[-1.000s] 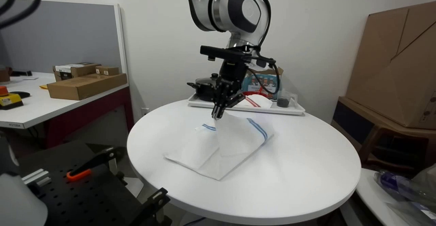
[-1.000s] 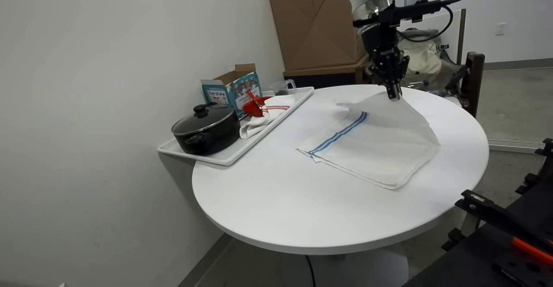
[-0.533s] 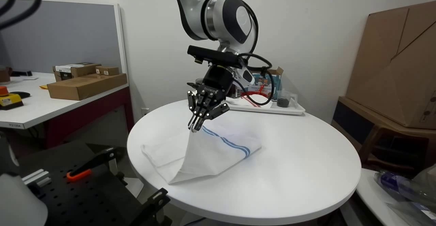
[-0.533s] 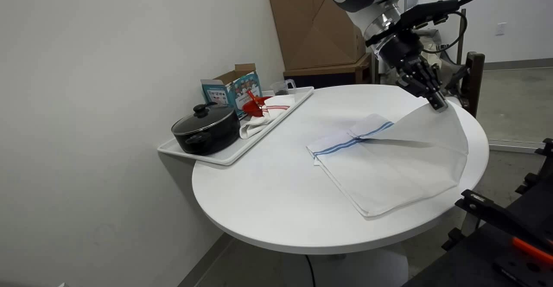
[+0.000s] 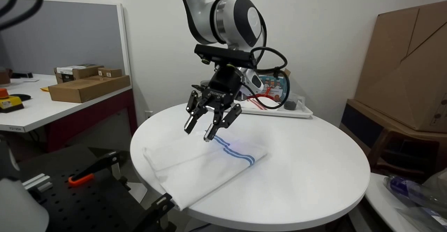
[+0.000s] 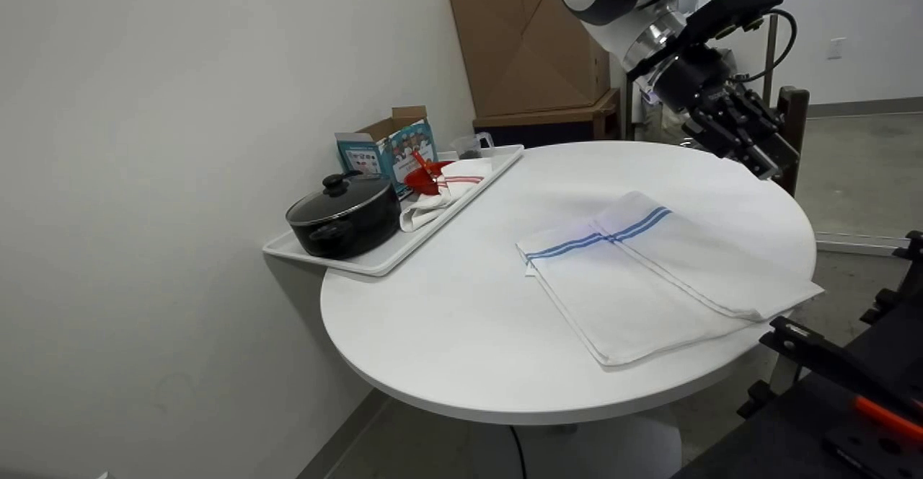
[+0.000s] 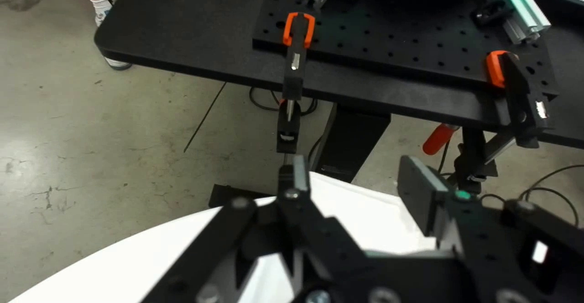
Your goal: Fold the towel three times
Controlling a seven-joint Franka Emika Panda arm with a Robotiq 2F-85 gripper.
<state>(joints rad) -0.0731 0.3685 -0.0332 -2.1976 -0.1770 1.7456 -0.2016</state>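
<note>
The white towel (image 6: 649, 284) lies almost flat on the round white table, folded in layers. Its blue double stripe (image 6: 566, 247) runs along one end in two offset stretches. One towel corner pokes out past the table's rim in both exterior views. Above the towel, near that rim, my gripper (image 5: 197, 134) hangs tilted with its jaws apart and nothing held. In the wrist view the gripper (image 7: 353, 170) has a wide gap between its fingers, and white cloth (image 7: 356, 216) shows below and beyond them, not gripped.
A white tray (image 6: 389, 259) at the wall side carries a black pot (image 6: 345, 216), a red bowl, an opened box and a red-striped cloth (image 6: 469, 170). Beside the table's rim stands a black bench (image 7: 191, 33) with clamps (image 7: 295, 61) sticking out toward the table.
The gripper, shut on the towel's edge, pulled it toward the bench side of the table. Its jaws then parted, the lifted cloth dropped flat, and the gripper drew slightly away.
</note>
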